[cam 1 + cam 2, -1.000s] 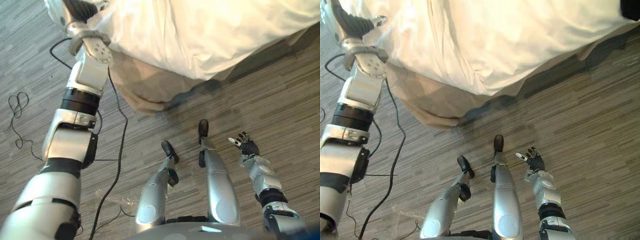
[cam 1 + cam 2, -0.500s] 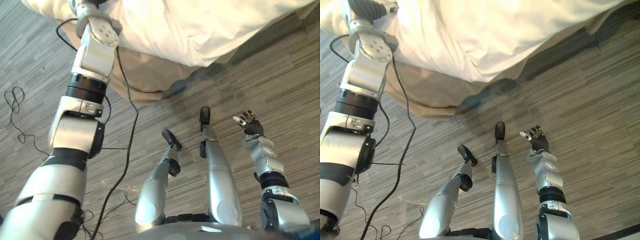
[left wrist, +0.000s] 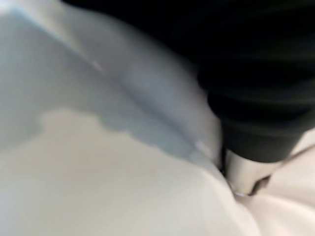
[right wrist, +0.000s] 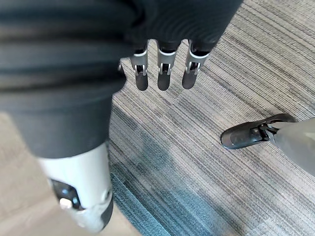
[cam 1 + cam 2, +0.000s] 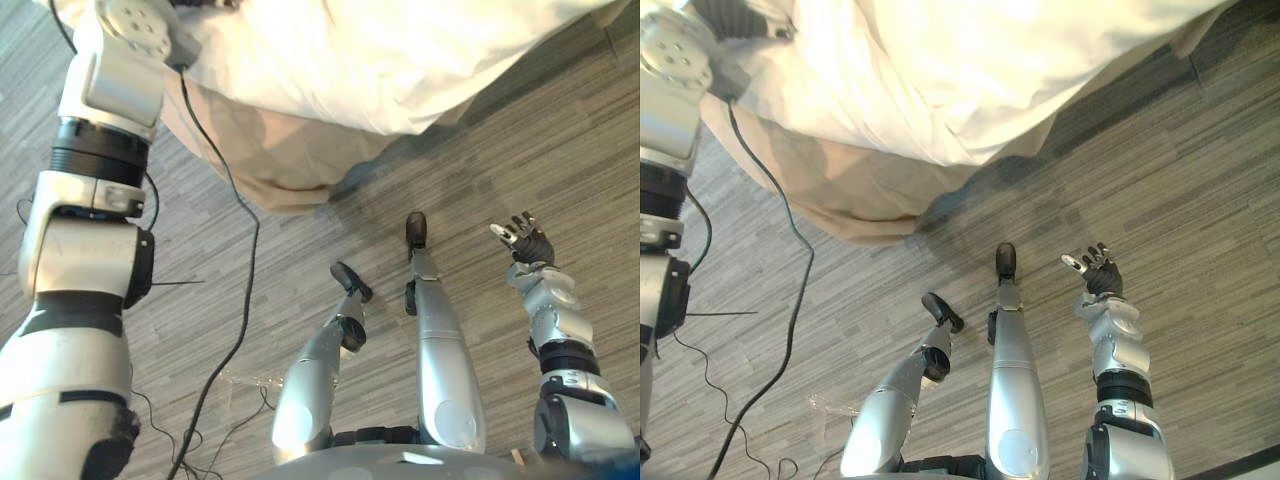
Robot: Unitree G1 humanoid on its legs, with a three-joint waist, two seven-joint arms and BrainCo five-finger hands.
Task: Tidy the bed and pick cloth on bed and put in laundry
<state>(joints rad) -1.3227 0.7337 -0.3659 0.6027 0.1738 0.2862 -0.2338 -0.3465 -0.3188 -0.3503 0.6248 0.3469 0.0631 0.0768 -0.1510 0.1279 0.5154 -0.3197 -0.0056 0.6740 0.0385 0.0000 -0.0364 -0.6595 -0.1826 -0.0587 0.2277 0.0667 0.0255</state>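
Right robot hand [image 5: 524, 241] hangs spread wide above the floor [image 5: 560, 130], while the left robot hand [image 3: 243, 169] sinks into the white sheet [image 5: 400, 50], its grasp impossible to tell.

Tally: one bed [image 5: 855, 205] at far, with one white cover [image 5: 380, 50] and one tan skirt [image 5: 270, 160]; one clear plastic scrap [image 5: 255, 380] on the floor [image 5: 560, 130], near left; two hands, left hand [image 3: 243, 174] and right hand [image 5: 527, 242].

A grey plank floor [image 5: 520, 130] has a scrap of clear plastic [image 5: 248, 381] lying on it.
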